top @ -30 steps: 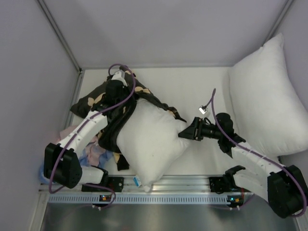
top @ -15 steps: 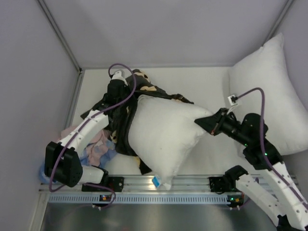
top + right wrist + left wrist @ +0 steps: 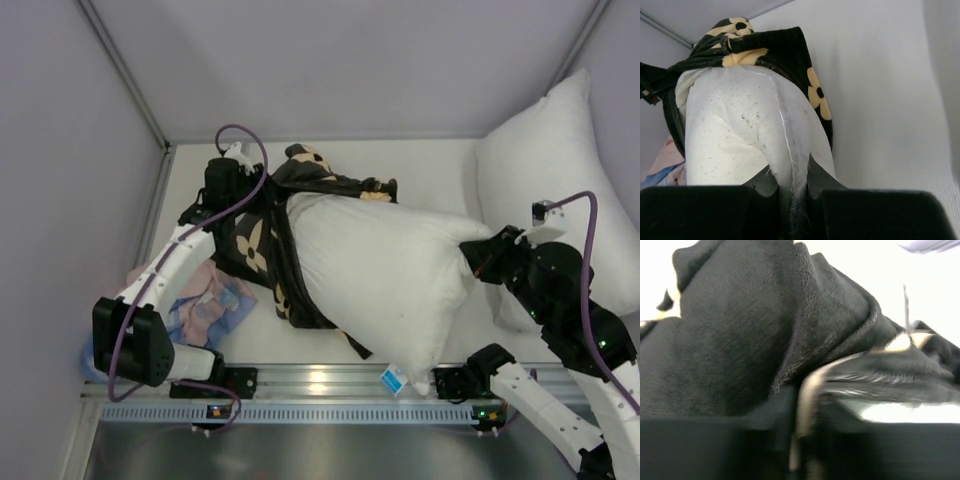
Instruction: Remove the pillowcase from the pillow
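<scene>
The white pillow [image 3: 385,275] lies across the middle of the table, its blue-and-white tag [image 3: 393,380] at the near edge. The black pillowcase [image 3: 262,245] with tan flowers still wraps the pillow's left end. My right gripper [image 3: 478,258] is shut on the pillow's right corner; the right wrist view shows that gripper [image 3: 799,186] pinching the white seam of the pillow [image 3: 735,130], with the pillowcase [image 3: 790,50] beyond. My left gripper [image 3: 245,200] is at the case's far left. The left wrist view is blurred: a tan fold of the pillowcase [image 3: 740,330] runs between that gripper's [image 3: 807,395] partly open fingers.
A second white pillow [image 3: 545,190] leans in the right corner, just behind my right arm. Pink and light-blue cloths [image 3: 205,305] lie under my left arm. A metal rail [image 3: 320,385] runs along the near edge. Walls close in the left, back and right.
My right gripper closed on the pillow's corner and pulled it right, drawing the pillow farther out of the pillowcase. My left arm barely moved.
</scene>
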Robot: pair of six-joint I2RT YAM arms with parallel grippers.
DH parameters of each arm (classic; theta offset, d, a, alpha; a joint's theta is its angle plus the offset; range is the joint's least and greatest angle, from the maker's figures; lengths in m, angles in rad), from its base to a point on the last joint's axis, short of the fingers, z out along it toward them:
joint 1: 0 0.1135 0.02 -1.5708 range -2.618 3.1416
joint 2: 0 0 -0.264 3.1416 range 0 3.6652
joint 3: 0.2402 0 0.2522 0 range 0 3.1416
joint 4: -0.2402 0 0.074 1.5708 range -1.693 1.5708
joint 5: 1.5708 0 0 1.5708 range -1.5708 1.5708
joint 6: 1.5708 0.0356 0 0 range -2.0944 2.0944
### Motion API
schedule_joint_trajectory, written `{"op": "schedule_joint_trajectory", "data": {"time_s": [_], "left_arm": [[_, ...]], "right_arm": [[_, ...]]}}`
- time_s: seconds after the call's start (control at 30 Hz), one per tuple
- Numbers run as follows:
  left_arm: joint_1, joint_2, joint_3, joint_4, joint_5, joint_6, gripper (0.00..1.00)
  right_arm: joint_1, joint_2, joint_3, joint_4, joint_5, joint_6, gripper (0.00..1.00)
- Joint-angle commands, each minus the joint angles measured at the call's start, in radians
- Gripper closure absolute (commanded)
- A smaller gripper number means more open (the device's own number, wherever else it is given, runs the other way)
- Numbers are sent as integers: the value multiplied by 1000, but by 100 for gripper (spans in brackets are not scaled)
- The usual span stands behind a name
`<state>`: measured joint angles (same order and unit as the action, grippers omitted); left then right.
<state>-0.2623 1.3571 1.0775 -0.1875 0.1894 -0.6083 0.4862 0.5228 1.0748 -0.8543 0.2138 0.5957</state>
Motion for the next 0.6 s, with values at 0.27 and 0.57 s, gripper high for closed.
{"op": "schedule_joint_trajectory", "data": {"time_s": [0.27,0.57], "left_arm": [[44,-252,-108,-101,101,105,1],[44,-550,-359,-139,203,32,1]], "right_arm": [[-15,124,22,130,248,-30,100],[-57,235,60,173,168,-48,100]]}}
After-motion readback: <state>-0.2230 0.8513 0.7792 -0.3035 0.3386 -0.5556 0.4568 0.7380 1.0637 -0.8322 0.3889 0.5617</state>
